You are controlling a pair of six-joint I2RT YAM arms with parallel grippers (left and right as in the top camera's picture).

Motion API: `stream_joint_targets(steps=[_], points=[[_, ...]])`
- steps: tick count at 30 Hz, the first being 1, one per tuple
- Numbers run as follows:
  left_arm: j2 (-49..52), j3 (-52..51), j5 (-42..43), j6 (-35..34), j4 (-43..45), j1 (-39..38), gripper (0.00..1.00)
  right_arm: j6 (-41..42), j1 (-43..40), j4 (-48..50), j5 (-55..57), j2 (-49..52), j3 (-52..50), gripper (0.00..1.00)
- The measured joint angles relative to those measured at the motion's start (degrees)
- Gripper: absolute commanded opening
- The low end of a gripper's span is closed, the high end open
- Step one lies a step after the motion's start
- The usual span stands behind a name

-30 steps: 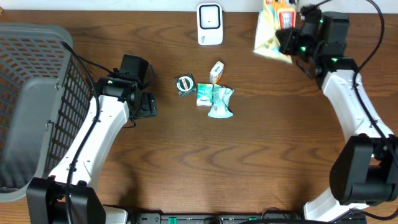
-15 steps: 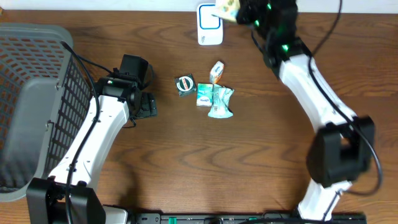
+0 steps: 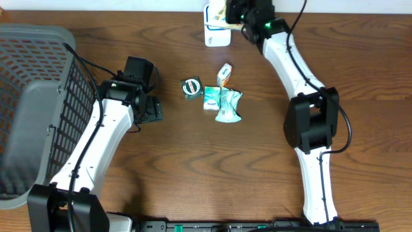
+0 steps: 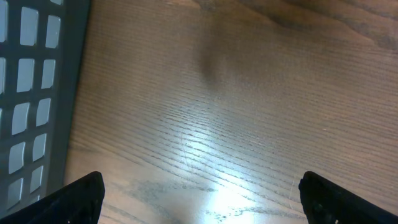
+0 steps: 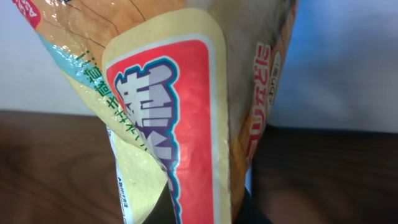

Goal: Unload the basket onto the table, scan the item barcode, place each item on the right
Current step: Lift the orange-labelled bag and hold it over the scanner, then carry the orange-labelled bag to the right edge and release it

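Snack packet (image 5: 186,112) held at the scanner (image 3: 217,37), upper centre of the overhead frame. The right arm (image 3: 302,71) reaches across the tabletop (image 3: 193,167) to the top edge of the frame. Its jaws are pinched nearly closed on a thin fold of the packet, at the bottom of the right wrist view. The left arm (image 3: 96,142) rests at left centre beside the basket (image 3: 32,109). Its jaws stand wide and hold nothing, with only bare wood between the fingertips (image 4: 81,196).

Handling (judged): the packet is probably a light bag of thin, glossy film that is soft and creases easily. It may slip or swing in a narrow pinch, and its contents may crush under a hard squeeze. The best hold is a flat sealed edge or corner, so that the printed faces stay free to turn toward the scanner window.

Appearance: the film is pale yellow to orange. A rounded red panel carries white characters outlined in blue, with green script at left and red script down the right edge. The film is visibly wrinkled and folded. No barcode can be made out in any view, and the fine print at lower left is too small to read.

Other goods lie in a cluster at the centre of the tabletop, well apart from the packet. They are a square dark green packet with a round logo, teal packets (image 3: 223,104) and a small carton (image 3: 224,74).
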Motion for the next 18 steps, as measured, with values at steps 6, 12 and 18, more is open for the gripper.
stream_joint_targets(steps=[6, 12, 18], points=[[0.0, 0.0, 0.0, 0.0, 0.0, 0.0, 0.98, -1.0, 1.7, 1.2, 1.7, 0.0, 1.2, 0.01], [0.0, 0.0, 0.0, 0.0, 0.0, 0.0, 0.98, -1.4, 2.0, 1.6, 2.1, 0.0, 1.2, 0.01], [0.0, 0.0, 0.0, 0.0, 0.0, 0.0, 0.98, -1.4, 1.9, -0.3, 2.5, 0.0, 1.2, 0.01]])
